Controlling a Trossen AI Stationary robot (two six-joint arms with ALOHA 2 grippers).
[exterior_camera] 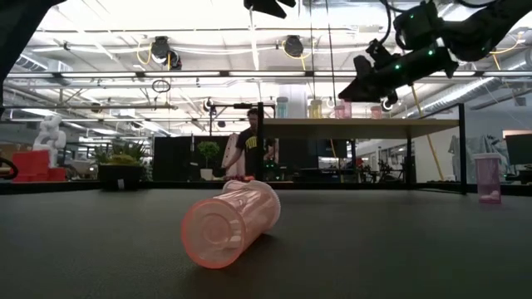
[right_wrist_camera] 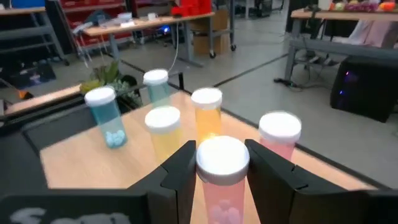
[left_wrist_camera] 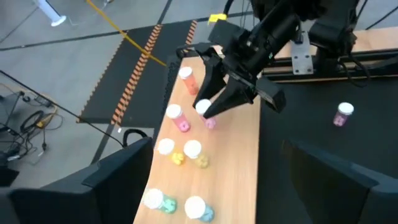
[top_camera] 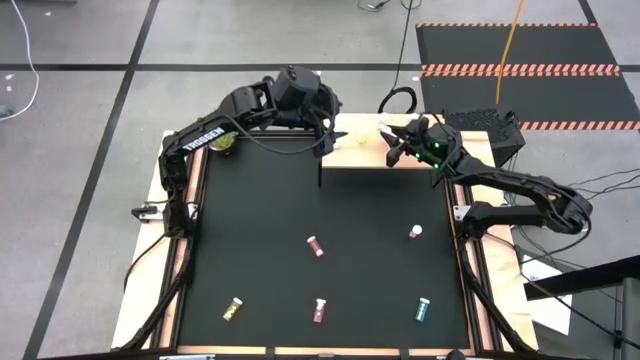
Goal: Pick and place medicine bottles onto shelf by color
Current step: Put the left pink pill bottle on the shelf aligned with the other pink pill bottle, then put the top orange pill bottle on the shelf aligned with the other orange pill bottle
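Note:
The pale wood shelf [top_camera: 360,152] stands at the table's far edge. On it stand two teal bottles [left_wrist_camera: 155,200], two yellow bottles [left_wrist_camera: 194,152] and two pink bottles [left_wrist_camera: 176,117]. My right gripper [top_camera: 396,143] is over the shelf, shut on another pink bottle [right_wrist_camera: 222,180]. My left gripper [top_camera: 328,138] hangs open and empty above the shelf's left end. On the black table lie a dark red bottle [top_camera: 316,245], a yellow one [top_camera: 233,309], another reddish one [top_camera: 320,310] and a teal one [top_camera: 423,309]. A pink one [top_camera: 416,232] stands near the right rail. My right gripper pinches the pink bottle between its two fingers, at the white cap [right_wrist_camera: 222,155] and the body just under it. The fingers [left_wrist_camera: 227,93] reach in nearly level from the right. The bottle stands upright; I cannot tell whether its base rests on the shelf.
A small green plant [top_camera: 225,143] sits at the table's far left corner, and a black box [top_camera: 490,130] past the far right. Wooden side rails [top_camera: 468,270] edge the table. A person [exterior_camera: 249,141] shows in the room behind. A pink bottle [exterior_camera: 231,223] lies close to the low camera.

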